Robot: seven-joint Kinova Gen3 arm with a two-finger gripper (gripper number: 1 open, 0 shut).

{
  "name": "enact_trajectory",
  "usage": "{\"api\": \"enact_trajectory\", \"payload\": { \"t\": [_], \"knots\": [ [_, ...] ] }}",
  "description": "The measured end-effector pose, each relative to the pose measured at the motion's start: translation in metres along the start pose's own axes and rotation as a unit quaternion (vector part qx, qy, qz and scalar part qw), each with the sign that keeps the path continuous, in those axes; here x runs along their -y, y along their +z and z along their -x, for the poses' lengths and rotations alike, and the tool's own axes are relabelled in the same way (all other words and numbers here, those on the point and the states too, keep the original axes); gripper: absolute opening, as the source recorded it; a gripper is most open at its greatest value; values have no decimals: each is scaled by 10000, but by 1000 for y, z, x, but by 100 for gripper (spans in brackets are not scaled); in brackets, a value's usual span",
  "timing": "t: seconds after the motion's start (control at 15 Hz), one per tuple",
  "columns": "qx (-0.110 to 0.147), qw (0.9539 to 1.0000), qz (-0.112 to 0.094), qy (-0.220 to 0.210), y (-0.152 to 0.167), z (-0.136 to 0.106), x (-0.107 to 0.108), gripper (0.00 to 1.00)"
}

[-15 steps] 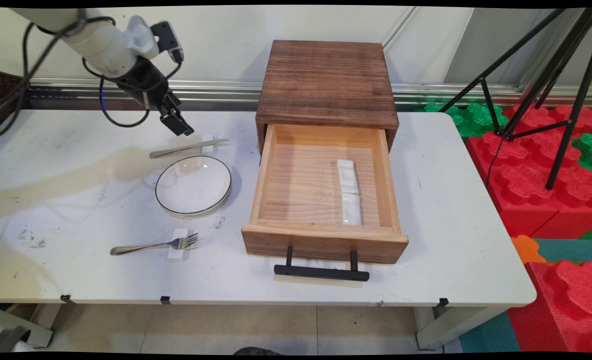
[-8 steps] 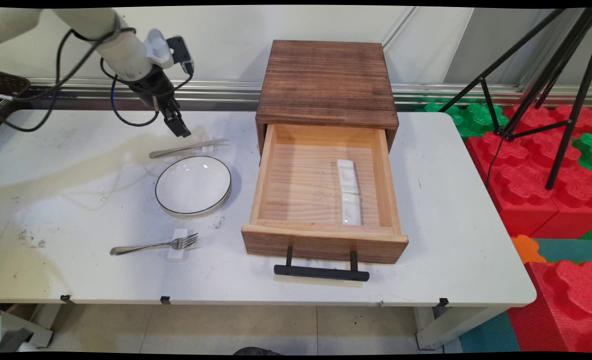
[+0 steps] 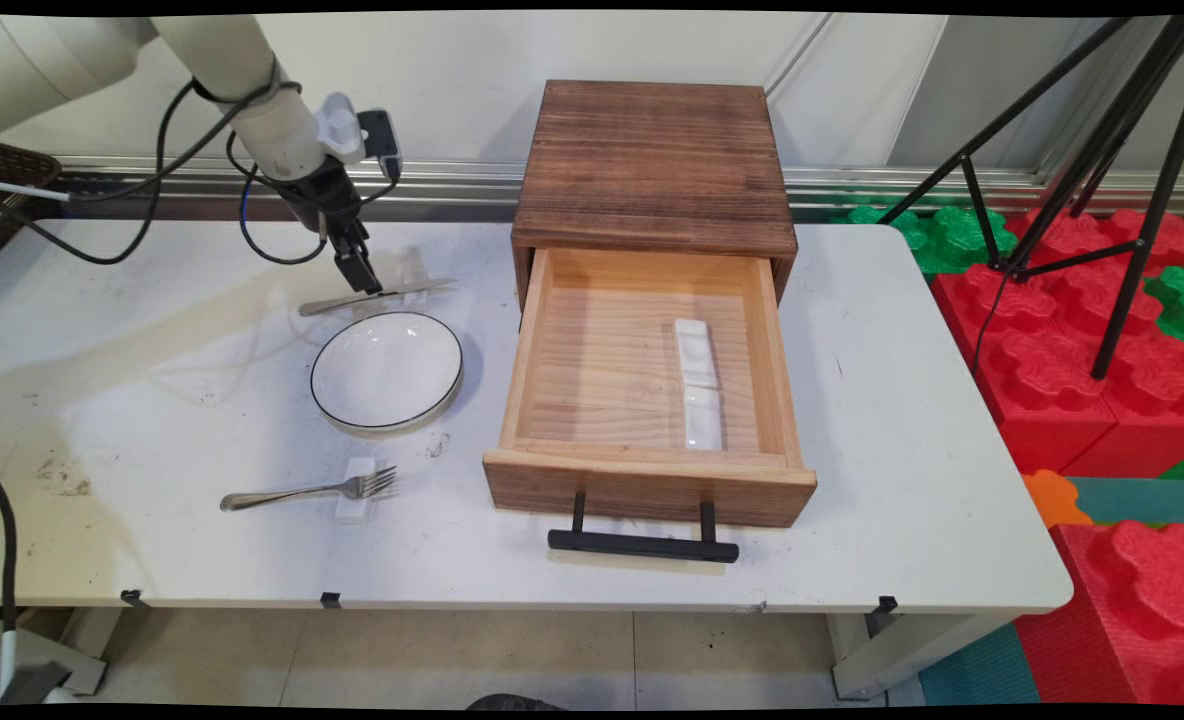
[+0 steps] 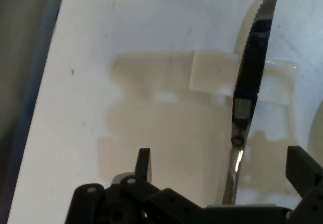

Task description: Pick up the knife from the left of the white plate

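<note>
– Black fingers [image 4: 144, 164]: how do they stand?

– Spread wide, holding nothing. In the hand view the steel knife [image 4: 250, 82] runs up between them, its handle nearer the right-hand one, its toothed blade pointing to 12 o'clock. I see no contact with it.

– What has changed in the last second?

– The arm has swung more upright and the fingers have come down and in. They hung up at 10 o'clock of the knife, well apart from it; now their tips are just over its handle in the main view.

– And the knife itself?

– It has not shifted. It lies on the table [image 3: 902, 400], its blade propped on a small white rest [image 4: 217, 77], its handle toward 9 o'clock.

– Around it?

– A white plate [image 3: 387, 370] with a dark rim sits just at 6 o'clock of the knife. Farther at 6 o'clock a fork [image 3: 307, 491] lies with its tines on another white rest [image 3: 358, 505]. At 3 o'clock stands a wooden box [image 3: 652, 160], its drawer [image 3: 642, 480] pulled out, with two white rests [image 3: 699, 385] end to end inside.
</note>
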Motion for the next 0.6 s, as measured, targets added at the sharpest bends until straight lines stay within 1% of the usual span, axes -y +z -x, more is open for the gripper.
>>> {"api": "enact_trajectory", "payload": {
  "t": [0.6],
  "knots": [
    [28,9991,250,337,28,-7,9,100]
  ]
}}
